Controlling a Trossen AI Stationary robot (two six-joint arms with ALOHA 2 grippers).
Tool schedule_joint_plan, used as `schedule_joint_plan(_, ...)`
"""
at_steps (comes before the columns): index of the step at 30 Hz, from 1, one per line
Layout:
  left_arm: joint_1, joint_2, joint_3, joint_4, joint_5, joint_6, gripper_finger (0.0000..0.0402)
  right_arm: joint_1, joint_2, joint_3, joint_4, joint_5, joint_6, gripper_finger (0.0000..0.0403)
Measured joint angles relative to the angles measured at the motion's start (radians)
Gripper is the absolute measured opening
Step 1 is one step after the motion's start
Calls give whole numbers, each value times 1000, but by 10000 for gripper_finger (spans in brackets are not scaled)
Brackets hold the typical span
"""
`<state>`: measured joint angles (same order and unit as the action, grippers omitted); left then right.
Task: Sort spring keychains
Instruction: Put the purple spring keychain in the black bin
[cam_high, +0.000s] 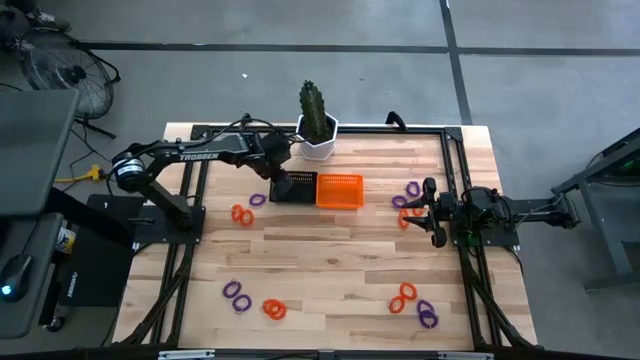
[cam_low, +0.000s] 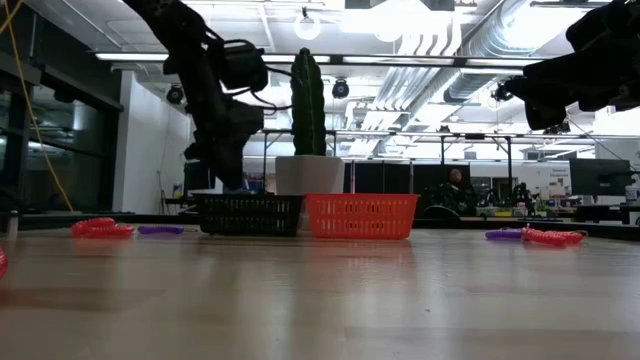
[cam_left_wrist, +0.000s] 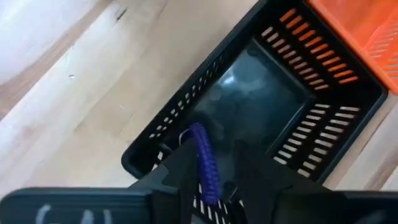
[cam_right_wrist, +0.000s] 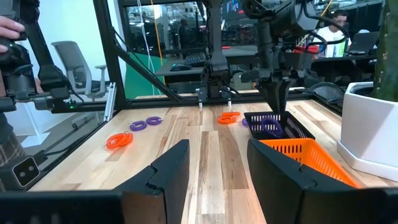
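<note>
My left gripper (cam_left_wrist: 208, 186) hangs right over the black basket (cam_left_wrist: 261, 99), a purple keychain (cam_left_wrist: 206, 163) upright between parting jaws; I judge it drops straight down. The right gripper (cam_right_wrist: 217, 168) waits open near the right-side keychains (cam_high: 408, 205).

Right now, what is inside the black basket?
The black basket shows a bare floor. A purple keychain hangs over its near edge between the left pincer fingers. That pincer covers the near corner.
</note>
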<state>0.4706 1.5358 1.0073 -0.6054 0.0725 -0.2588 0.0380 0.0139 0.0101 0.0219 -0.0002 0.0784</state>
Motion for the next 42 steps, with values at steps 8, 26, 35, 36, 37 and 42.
schedule_joint_plan(8, 0, -27, 7, -251, -12, -8, 122, 0, 0, 0, 0, 0, 0, 156)
schedule_joint_plan(26, 0, -41, -42, -439, -104, -139, 129, 0, 0, 0, 0, 0, 0, 156)
schedule_joint_plan(35, 0, -24, -110, -274, -89, -139, 200, 0, 0, 0, 0, 0, 0, 157)
schedule_joint_plan(36, 0, -13, -111, -271, -90, -139, 204, 0, 0, 0, 0, 0, 0, 157)
schedule_joint_plan(37, 0, -3, -111, -273, -95, -139, 206, 0, 0, 0, 0, 0, 0, 158)
schedule_joint_plan(42, 0, 61, -112, -262, -104, -118, 209, 0, 0, 0, 0, 0, 0, 156)
